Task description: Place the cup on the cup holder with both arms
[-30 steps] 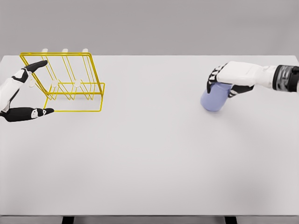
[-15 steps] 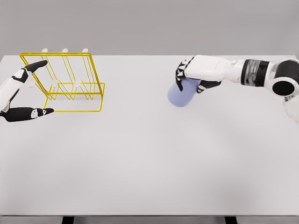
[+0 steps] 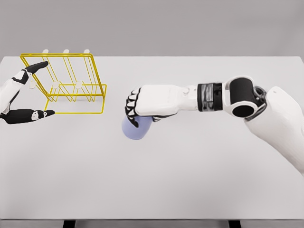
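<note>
The right hand (image 3: 152, 105) covers the top of the cup (image 3: 136, 128), hiding its rim. The left hand (image 3: 16, 97) is cut off at the picture's left edge, well left of the cup.

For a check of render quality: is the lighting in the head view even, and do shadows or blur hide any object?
Head view: light is soft and even, no glare; the white table carries hardly any shadow; the cup edges look slightly soft; the yellow cup holder wires stay distinct.
</note>
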You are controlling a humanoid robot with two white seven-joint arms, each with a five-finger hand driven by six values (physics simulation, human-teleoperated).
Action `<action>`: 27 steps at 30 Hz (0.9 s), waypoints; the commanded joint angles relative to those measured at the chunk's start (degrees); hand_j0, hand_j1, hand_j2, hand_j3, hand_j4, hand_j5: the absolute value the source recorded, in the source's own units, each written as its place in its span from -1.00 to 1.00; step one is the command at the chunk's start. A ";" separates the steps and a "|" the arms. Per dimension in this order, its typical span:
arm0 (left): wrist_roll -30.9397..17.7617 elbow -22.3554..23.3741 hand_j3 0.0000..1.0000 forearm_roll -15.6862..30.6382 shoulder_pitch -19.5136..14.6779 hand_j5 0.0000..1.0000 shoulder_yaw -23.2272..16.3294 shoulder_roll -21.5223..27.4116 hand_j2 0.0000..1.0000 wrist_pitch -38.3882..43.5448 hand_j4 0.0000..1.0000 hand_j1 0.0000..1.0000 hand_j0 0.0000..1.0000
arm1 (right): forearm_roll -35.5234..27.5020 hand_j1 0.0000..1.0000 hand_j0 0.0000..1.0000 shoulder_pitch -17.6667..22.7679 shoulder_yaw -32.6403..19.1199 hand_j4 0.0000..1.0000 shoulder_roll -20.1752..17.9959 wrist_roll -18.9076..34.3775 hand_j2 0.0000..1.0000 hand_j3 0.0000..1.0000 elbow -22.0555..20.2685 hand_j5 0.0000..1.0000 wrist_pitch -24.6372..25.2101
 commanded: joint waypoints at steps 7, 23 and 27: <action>0.03 -0.02 1.00 0.32 0.00 1.00 0.00 0.05 1.00 0.06 1.00 1.00 1.00 | 1.01 -0.19 -0.19 -0.18 3.50 -0.19 0.56 -0.07 -0.19 -0.19 -2.06 -0.19 0.20; -0.59 -1.07 1.00 -4.16 -0.44 1.00 1.23 2.60 1.00 0.06 1.00 1.00 1.00 | 5.23 0.64 0.64 -0.35 3.94 0.64 2.94 -0.07 0.64 0.64 -0.92 0.64 0.20; -0.59 -1.77 1.00 -6.54 -0.70 1.00 2.99 2.60 1.00 0.06 1.00 1.00 1.00 | 6.02 0.98 0.98 -0.35 3.86 0.98 2.94 -0.07 0.98 0.98 -3.03 0.98 0.20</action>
